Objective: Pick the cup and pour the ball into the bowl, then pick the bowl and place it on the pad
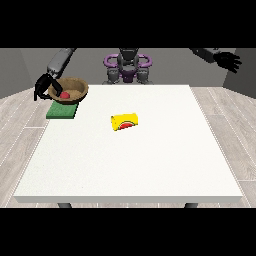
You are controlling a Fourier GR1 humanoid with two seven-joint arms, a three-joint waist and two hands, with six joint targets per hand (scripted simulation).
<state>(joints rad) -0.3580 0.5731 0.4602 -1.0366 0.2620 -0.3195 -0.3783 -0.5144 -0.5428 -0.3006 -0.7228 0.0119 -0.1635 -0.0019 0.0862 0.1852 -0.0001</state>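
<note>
A brown bowl (71, 90) sits above the green pad (62, 110) at the table's far left, with a red ball (65, 94) inside it. Whether the bowl rests on the pad or hangs just over it I cannot tell. The hand at the view's left (44, 87) has its fingers curled round the bowl's left rim. A yellow cup (125, 121) with a red mark lies on its side near the table's middle. The hand at the view's right (228, 60) is raised high off the table's far right corner, fingers spread.
The white table (130, 165) stretches wide in front of the cup. The robot's torso (128, 67) stands behind the far edge. The pad lies close to the table's left edge.
</note>
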